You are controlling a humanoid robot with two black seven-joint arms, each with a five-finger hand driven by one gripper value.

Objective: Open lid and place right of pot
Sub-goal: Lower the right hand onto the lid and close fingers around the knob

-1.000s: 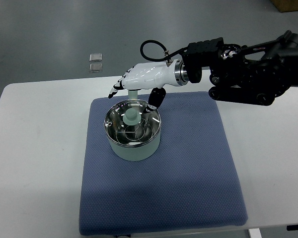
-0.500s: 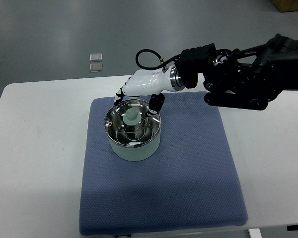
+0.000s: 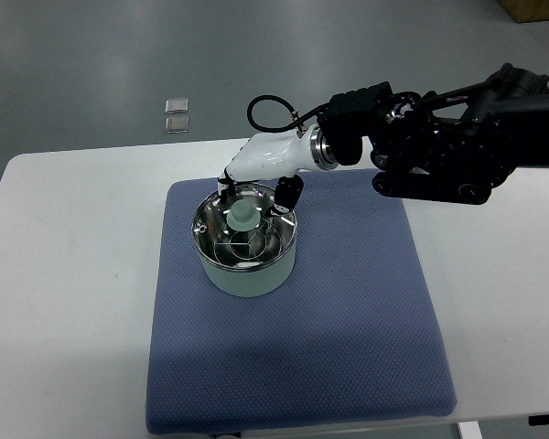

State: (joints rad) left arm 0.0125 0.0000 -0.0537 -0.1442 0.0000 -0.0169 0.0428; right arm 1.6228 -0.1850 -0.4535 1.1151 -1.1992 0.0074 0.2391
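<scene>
A pale green pot [image 3: 247, 273] stands on the blue mat [image 3: 348, 320], left of the mat's middle. A glass lid [image 3: 242, 233] with a steel rim and a pale green knob [image 3: 242, 215] covers it. My right hand [image 3: 252, 195], white with black fingertips, reaches in from the right on a black arm and hangs just over the lid's far edge. Its fingers slant down on both sides of the knob, spread and holding nothing; whether they touch the lid I cannot tell. No left arm shows.
The mat lies on a white table [image 3: 64, 274]. Bare mat stretches to the right of the pot and toward the near edge. Two small clear packets [image 3: 176, 114] lie on the grey floor beyond the table.
My right hand has come down and toward the pot, its fingers tipping only slightly. The lid and pot have stayed put.
</scene>
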